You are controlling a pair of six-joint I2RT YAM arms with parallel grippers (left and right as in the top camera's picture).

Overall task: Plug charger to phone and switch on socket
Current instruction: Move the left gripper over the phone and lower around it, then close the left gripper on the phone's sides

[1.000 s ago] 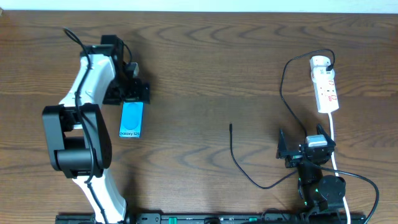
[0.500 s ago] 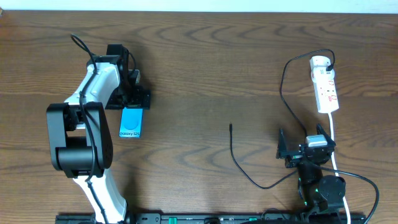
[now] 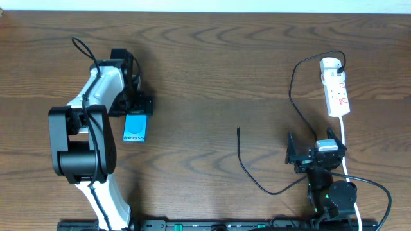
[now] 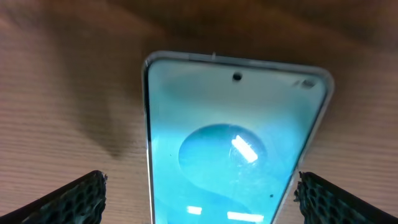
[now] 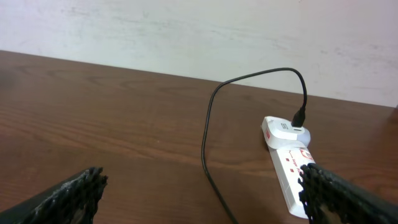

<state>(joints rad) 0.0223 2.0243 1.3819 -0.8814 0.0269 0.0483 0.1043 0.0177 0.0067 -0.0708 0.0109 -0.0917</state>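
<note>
The phone [image 3: 135, 129] lies flat on the left of the table, its cyan screen up. My left gripper [image 3: 137, 105] is open over the phone's far end. In the left wrist view the phone [image 4: 233, 149] lies between the two fingertips [image 4: 81, 198] of this gripper [image 4: 202, 200], with bare wood on both sides. The charger [image 3: 243, 163] is a thin black cable whose plug tip [image 3: 238, 131] lies loose mid-table. It loops back to the white adapter [image 3: 331, 64] on the socket [image 3: 338, 93]. My right gripper [image 3: 313, 150] is open and empty, short of the socket [image 5: 292, 174].
The socket's white cord [image 3: 345, 151] runs down the right side past my right arm. The charger cable [image 5: 208, 143] crosses the wood between the right fingers. A pale wall [image 5: 199, 31] stands behind the table's far edge.
My left arm has swung slightly right and its gripper has come down over the phone's far end, covering more of it. The right arm, cable and socket have not moved.
</note>
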